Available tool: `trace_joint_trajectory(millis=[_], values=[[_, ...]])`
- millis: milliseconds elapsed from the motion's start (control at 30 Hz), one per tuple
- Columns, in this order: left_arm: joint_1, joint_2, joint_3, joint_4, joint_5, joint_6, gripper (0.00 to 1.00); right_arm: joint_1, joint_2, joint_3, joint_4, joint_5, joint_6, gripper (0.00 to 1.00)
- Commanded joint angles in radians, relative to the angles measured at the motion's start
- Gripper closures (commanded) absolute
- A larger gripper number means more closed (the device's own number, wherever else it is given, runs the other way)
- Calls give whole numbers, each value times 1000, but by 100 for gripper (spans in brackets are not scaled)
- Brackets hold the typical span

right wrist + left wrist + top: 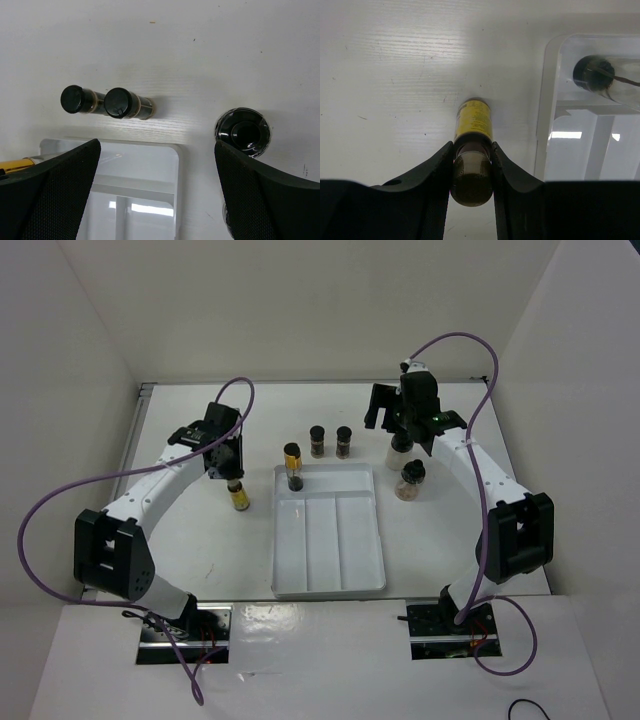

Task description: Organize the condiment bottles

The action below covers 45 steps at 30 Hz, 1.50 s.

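Note:
My left gripper [234,478] is shut on the clear glass end of a slim yellow bottle [239,496], left of the white tray [330,580]; in the left wrist view the bottle [474,127] hangs upright between the fingers [432,175]. A second yellow bottle [293,468] stands in the tray's far-left corner. Two dark brown bottles [317,440] [344,441] stand behind the tray. My right gripper [392,422] is open and empty, above one clear bottle [399,450]; the other clear bottle [410,481] stands just nearer. The right wrist view shows the brown bottles [122,103] and a clear bottle's cap [243,132].
The tray has a cross compartment at the far end and three long lanes; its rim shows in the left wrist view [545,100] and the right wrist view [177,165]. White walls enclose the table on three sides.

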Motion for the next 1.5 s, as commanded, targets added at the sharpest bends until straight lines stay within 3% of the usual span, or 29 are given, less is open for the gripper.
trace_joint_trajectory(millis=[0,133,233,267,400,533,1067,1400,1467], values=[[3,-45,12,-14,26,-18,98,8,-31,2,23,18,-3,2],[3,-45,12,-14,47,-9,93,8,-42,-17,23,18,-3,2],[3,-54,12,-14,47,-9,80,8,-62,-26,23,18,-3,2],[3,-54,1,-23,47,0,64,8,-62,-37,23,18,-3,2],[3,-64,-8,-23,47,0,47,8,-62,-37,23,27,7,2],[3,-82,-8,-45,47,0,43,8,-62,-46,23,27,7,2],[-15,-82,-30,-54,47,0,43,8,-62,-55,23,18,16,2],[-15,-42,-30,-34,47,0,54,8,-62,-55,23,18,16,2],[-15,-42,-30,-34,47,0,61,8,-71,-55,23,27,16,2]])
